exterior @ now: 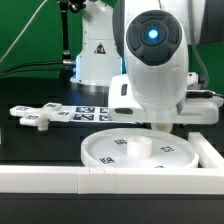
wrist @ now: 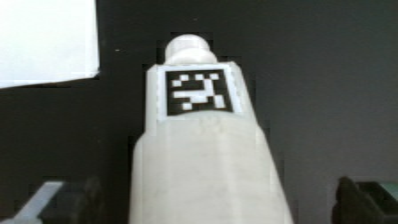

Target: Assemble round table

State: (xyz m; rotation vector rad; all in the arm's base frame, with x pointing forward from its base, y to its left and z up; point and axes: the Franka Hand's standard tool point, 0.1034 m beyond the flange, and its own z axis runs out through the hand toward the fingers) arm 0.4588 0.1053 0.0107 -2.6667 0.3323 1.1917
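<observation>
The large round rimmed disc (exterior: pixel 138 152) lies at the front of the black table, with a small raised hub at its middle. The flat cross-shaped piece (exterior: pixel 40 116) lies at the exterior view's left. The short cylindrical post (wrist: pixel 199 130) fills the wrist view lengthwise, with a square tag on it and its narrow tip pointing away. My gripper (wrist: pixel 205 203) straddles the post's near end. The dark fingers (wrist: pixel 368 203) stand on either side with a gap to the post, so it is open. In the exterior view my hand (exterior: pixel 163 122) hangs just behind the disc and hides the post.
The marker board (exterior: pixel 85 111) lies behind the disc, beside the cross piece. A long white border wall (exterior: pixel 60 180) runs along the front edge and turns up the exterior view's right side. A white surface (wrist: pixel 45 40) shows at a corner of the wrist view.
</observation>
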